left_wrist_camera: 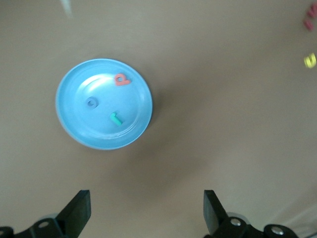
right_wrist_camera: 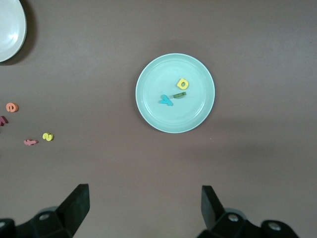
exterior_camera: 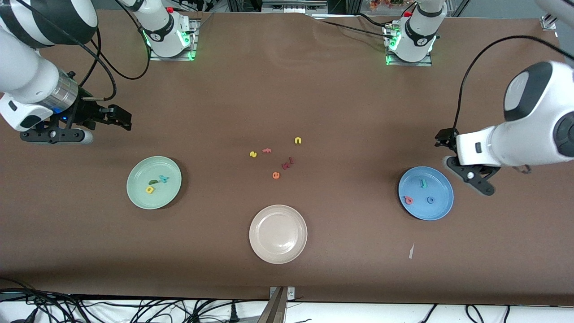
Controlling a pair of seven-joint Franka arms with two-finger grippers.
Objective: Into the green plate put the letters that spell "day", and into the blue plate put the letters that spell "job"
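Now both my grippers hang wide open, holding nothing. Left gripper (left_wrist_camera: pixel 143 213) is over bare table beside the blue plate (exterior_camera: pixel 441 211), where j (exterior_camera: pixel 422 182), o (exterior_camera: pixel 430 200) and b (exterior_camera: pixel 408 200) lie. Right gripper (right_wrist_camera: pixel 143 210) is beside the green plate (exterior_camera: pixel 134 195), holding d (exterior_camera: pixel 150 189), a (exterior_camera: pixel 153 182), y (exterior_camera: pixel 163 179).

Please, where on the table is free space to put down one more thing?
The beige plate is bare. Bare cloth lies between it and the green plate, and between it and the blue plate. The loose letters above it are crowded.
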